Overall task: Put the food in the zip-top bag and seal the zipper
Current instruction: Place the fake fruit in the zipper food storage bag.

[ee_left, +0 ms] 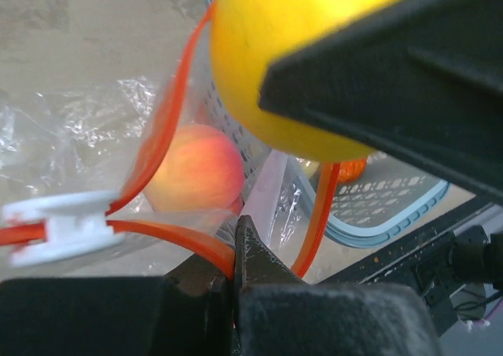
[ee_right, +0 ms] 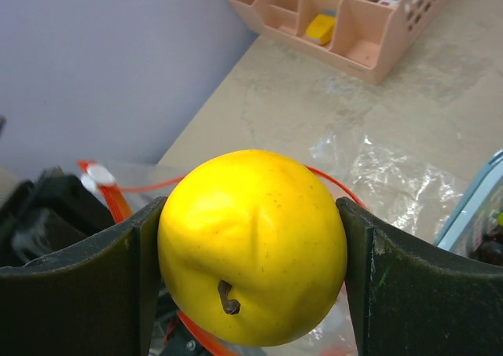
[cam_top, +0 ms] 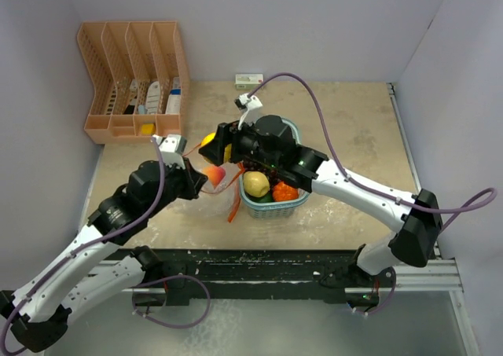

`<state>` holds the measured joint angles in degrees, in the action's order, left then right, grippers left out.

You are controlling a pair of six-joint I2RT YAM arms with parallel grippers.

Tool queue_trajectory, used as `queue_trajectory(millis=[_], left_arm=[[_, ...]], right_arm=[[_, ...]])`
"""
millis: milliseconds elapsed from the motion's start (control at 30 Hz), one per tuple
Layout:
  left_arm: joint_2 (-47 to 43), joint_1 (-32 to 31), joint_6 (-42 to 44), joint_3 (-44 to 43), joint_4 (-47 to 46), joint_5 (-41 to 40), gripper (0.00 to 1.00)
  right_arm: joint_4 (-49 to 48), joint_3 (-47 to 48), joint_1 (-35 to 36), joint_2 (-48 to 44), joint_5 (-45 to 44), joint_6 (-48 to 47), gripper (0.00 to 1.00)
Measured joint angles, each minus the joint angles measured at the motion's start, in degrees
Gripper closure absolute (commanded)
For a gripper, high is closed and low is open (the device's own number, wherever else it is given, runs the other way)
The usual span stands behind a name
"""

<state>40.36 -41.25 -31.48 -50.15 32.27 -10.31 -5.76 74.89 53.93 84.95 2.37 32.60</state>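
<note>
The right fingers (ee_right: 78, 285) pinched a yellow fruit (ee_right: 251, 246) over the zip-top bag (ee_right: 393, 175). The left fingers (ee_left: 255, 254) clamped its zipper (ee_left: 181, 242).

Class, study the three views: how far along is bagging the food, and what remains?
Done: a peach-like fruit lies inside the zip-top bag. In hand: the left gripper pinches the zipper, while the right gripper holds a yellow fruit over the open mouth. Left: a second yellow fruit and an orange piece sit in the blue basket; the zipper is unsealed.
</note>
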Motion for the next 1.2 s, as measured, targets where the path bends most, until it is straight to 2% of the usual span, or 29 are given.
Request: queue_trajectory(millis=[200,400,500,633,1200], left_arm=[[2.16,0.00,-1.16,1.57,-2.89,3.13,1.00],[2.56,0.50,-1.09,1.73,-6.12,2.51,1.00],[3.06,1.51,-1.14,3.17,-8.48,2.71,1.00],[3.26,3.50,-2.19,6.54,-11.34,4.70,1.00],[3.15,5.66,-5.05,8.76,-14.25,9.66,1.00]], right_arm=[[7.56,5.88,2.12,4.07,-12.15,0.55,0.60],[13.42,5.38,3.91,4.87,-17.20,1.11,0.58],[14.47,4.59,4.37,4.70,-18.38,1.60,0.39],[17.25,4.50,4.66,4.70,-20.04,2.45,0.01],[22.62,5.97,4.90,4.50,-23.96,3.23,0.00]])
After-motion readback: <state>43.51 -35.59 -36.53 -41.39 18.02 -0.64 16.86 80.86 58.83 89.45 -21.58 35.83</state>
